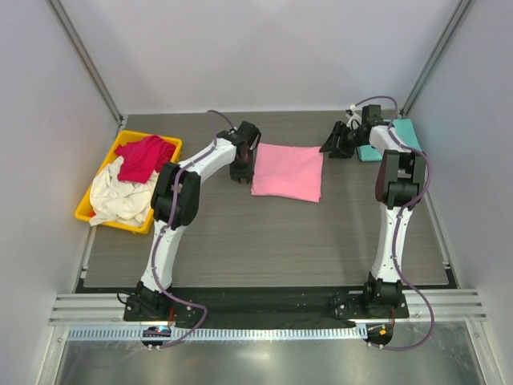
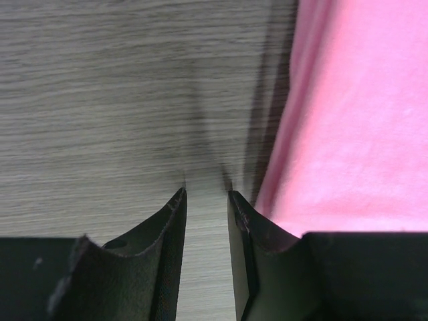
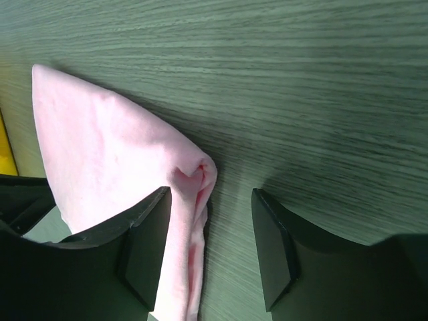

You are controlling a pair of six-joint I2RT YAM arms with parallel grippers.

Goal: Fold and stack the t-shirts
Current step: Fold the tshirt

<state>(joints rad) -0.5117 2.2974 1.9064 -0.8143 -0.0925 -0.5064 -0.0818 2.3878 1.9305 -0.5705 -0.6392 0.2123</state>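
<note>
The light pink t-shirt point(image 1: 287, 171) lies folded flat in a rectangle at the table's middle back. My left gripper point(image 1: 240, 175) stands at its left edge. In the left wrist view this gripper point(image 2: 206, 194) is narrowly open and empty over bare table, with the pink cloth point(image 2: 348, 120) just to the right of its right finger. My right gripper point(image 1: 326, 148) is at the shirt's far right corner. In the right wrist view it point(image 3: 210, 194) is open, and the pink corner point(image 3: 114, 154) lies between the jaws against the left finger. The teal shirt point(image 1: 398, 135) lies folded at back right.
A yellow bin point(image 1: 86, 206) at the left holds the crimson shirt point(image 1: 144, 156) and the cream shirt point(image 1: 120, 199). The right arm reaches over the teal shirt. Grey enclosure walls stand close on both sides and at the back.
</note>
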